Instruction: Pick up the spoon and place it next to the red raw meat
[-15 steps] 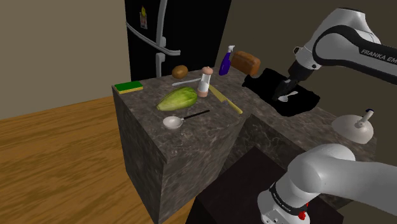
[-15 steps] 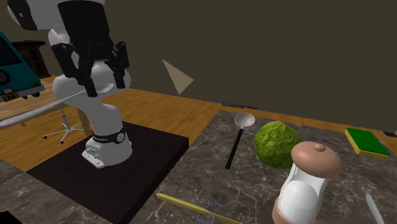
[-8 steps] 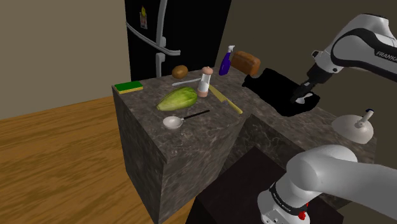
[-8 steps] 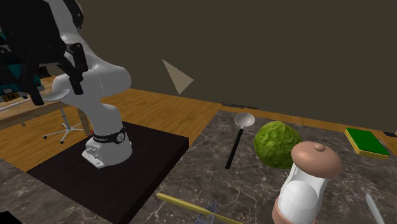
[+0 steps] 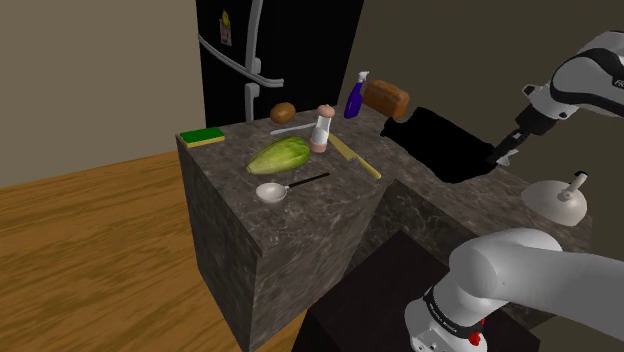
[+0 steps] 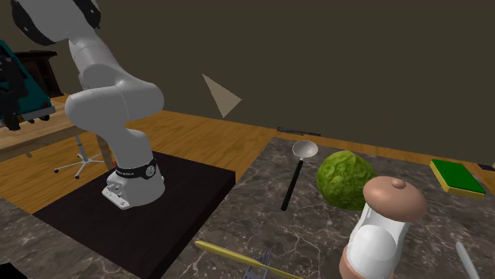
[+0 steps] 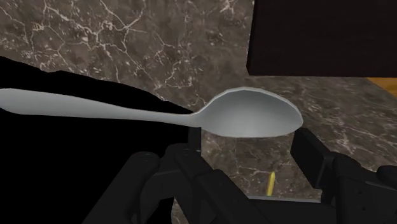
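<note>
My gripper [image 5: 503, 155] hangs at the shoulder view's right, just past the edge of a black patch [image 5: 445, 142] on the dark marble counter. A grey spoon [image 7: 251, 118] lies crosswise at the black fingertips [image 7: 191, 162], and the gripper [image 7: 245, 149] is shut on it. A reddish-brown block [image 5: 386, 97], a loaf of bread, sits at the counter's far corner beside a blue spray bottle [image 5: 354, 98], well to the left of the gripper.
On the counter block lie a green leafy vegetable [image 5: 280, 154], a white ladle with a black handle [image 5: 275, 191], a pink-capped white mill [image 5: 322, 128], a yellow utensil [image 5: 357, 158], a green sponge [image 5: 203, 137] and a brown round item [image 5: 283, 111]. A white dome [image 5: 556, 196] stands near the gripper.
The arm has swung toward the shoulder view's right, carrying the spoon from above the black patch to beyond its edge. The hand slid out to the second exterior view's left.
</note>
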### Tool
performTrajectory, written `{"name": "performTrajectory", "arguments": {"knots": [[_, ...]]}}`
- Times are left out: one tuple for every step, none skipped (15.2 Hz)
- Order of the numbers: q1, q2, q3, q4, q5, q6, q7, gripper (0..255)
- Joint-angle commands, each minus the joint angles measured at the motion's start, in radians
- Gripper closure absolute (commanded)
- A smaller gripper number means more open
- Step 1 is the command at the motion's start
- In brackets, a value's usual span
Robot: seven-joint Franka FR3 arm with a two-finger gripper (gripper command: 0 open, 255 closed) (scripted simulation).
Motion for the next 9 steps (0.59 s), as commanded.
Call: {"name": "performTrajectory", "arguments": {"knots": [[0.001, 0.028, -0.055, 0.040, -0.025, 0.003, -0.051, 255], [0.003, 0.041, -0.082, 0.061, -0.035, 0.004, -0.075, 255], [0.007, 0.056, -0.108, 0.082, -0.044, 0.005, -0.099, 255], [0.011, 0.070, -0.135, 0.104, -0.053, 0.006, -0.122, 255], [0.017, 0.085, -0.162, 0.127, -0.061, 0.007, -0.146, 255], [0.024, 0.101, -0.190, 0.152, -0.067, 0.009, -0.170, 255], [0.033, 0.118, -0.218, 0.177, -0.073, 0.010, -0.193, 255], [0.043, 0.134, -0.247, 0.203, -0.078, 0.011, -0.217, 255], [0.055, 0.152, -0.277, 0.230, -0.082, 0.013, -0.241, 255]]}}
